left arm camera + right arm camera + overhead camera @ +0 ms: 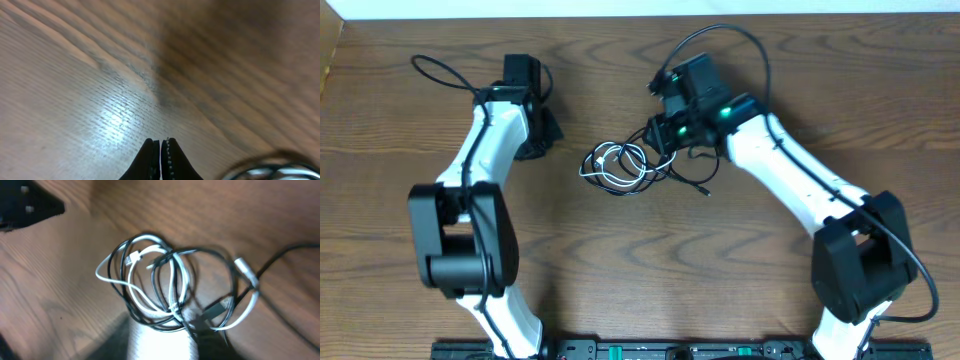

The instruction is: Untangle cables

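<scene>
Nearest the left wrist camera, the left gripper [160, 150] has its two dark jaws pressed together with only a hairline between them and nothing caught there; it hangs over bare wood of the table [100, 75], with a blurred bit of cable just showing at the lower right corner of that view. In the right wrist view a pale, out-of-focus mass fills the bottom edge, and the jaws cannot be made out clearly enough to say how wide they stand or whether they have hold of anything. Just beyond it lies the tangle: the black cable [231, 287] and the white cable [107, 277] are looped through one another in a loose knot, a small white plug end lying inside the loops. From overhead, the knot sits near the middle of the table between the two arms, the right gripper [658, 138] at its right edge and the left gripper well apart to its left, and a black tail trails out to the right.
</scene>
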Controlling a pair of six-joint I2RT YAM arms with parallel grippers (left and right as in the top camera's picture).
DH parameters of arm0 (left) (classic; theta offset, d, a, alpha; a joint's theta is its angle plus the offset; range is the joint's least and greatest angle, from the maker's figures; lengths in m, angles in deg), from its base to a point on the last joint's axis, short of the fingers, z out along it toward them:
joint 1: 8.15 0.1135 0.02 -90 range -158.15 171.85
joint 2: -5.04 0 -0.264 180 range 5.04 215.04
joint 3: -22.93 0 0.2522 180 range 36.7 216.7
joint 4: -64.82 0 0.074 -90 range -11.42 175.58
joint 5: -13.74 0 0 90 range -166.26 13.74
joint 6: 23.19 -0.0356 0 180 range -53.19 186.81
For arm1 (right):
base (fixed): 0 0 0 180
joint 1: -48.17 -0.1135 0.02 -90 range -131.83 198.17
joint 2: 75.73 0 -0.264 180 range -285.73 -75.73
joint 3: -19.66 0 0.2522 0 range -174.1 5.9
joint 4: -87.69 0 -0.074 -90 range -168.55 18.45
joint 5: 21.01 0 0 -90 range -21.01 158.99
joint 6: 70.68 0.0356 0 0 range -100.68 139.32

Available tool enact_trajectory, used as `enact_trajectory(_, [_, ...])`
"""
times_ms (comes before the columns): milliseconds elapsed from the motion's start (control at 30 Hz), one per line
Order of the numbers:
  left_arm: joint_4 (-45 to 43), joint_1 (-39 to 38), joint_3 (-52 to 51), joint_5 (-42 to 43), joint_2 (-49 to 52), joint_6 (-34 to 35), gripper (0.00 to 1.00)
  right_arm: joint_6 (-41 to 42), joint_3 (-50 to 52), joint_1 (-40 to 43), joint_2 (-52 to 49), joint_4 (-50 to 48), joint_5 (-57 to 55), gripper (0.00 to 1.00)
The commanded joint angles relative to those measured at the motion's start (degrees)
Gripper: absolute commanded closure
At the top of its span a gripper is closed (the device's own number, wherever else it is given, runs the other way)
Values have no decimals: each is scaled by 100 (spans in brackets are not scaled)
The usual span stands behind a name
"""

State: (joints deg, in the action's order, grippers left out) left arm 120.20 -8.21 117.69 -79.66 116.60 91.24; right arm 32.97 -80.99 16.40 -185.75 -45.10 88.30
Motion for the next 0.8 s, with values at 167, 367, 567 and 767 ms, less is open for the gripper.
enact_trajectory(167, [-452, 33, -42, 2140, 339, -820, 92, 74, 74, -686, -358, -201, -1093, 99])
enact_trajectory(367, [-529, -20, -42, 3576, 343, -1368, 85, 393, 74, -743, -914, -181, -1191, 99])
enact_trajectory(567, [-570, -57, -44, 2946, 352, -1314, 69, 859, 74, -627, -1329, -195, -1556, 99])
enact_trajectory(767, [-595, -79, -44, 2927, 354, -1016, 60, 861, 76, -575, -1504, -446, -2315, 99])
